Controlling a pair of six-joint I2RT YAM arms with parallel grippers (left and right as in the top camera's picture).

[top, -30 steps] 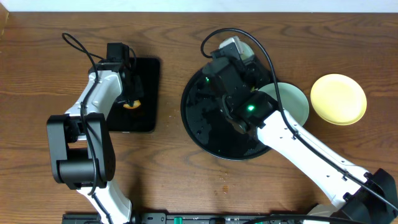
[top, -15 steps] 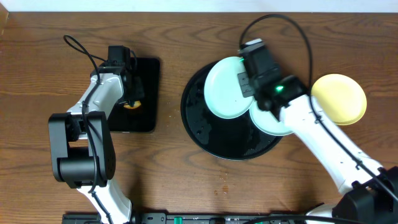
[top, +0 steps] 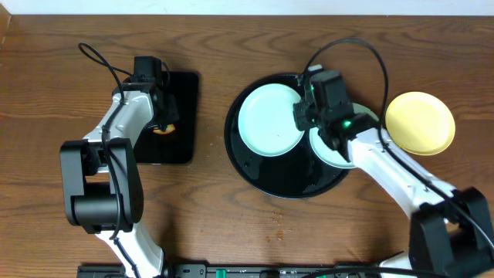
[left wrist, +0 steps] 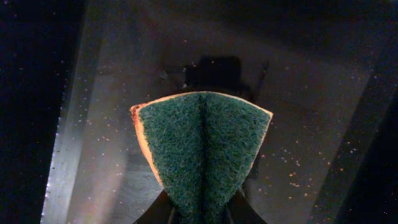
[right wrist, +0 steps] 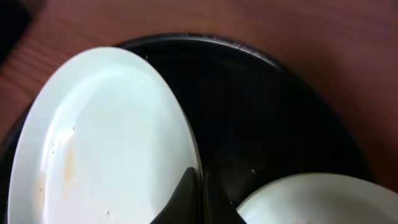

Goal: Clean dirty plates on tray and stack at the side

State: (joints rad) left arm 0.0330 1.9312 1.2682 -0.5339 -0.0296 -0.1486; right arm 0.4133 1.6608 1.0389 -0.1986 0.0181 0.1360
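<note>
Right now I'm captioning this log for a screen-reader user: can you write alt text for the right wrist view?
The right end effector pinches the rim of a pale plate with faint brown smears, over a round black tray. A second pale plate shows its edge at lower right, and the brown wooden table lies beyond the tray.

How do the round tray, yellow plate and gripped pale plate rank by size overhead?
Round tray, clearly largest.
Pale plate and yellow plate look alike; the pale one may sit nearer the camera, so unranked.
</note>
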